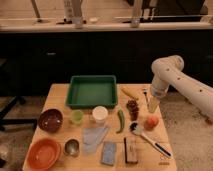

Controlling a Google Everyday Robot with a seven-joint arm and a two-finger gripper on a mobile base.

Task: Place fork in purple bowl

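Observation:
The fork (145, 93) is a small silvery piece lying on the wooden table (60, 100), right of the green tray and beside a yellow banana (129, 92). My gripper (152, 104) hangs from the white arm (172, 75) at the table's right side. It points down just right of and in front of the fork. The purple bowl (50, 120) stands on the left side of the table, far from the gripper, and it holds nothing.
A green tray (92, 90) sits at the back middle. Around it lie an orange bowl (44, 153), a metal cup (72, 147), a green cup (76, 117), a white cup (100, 114), a green pepper (120, 120), dark grapes (132, 108), a peach (151, 121), a blue-handled utensil (149, 139) and a blue sponge (108, 152).

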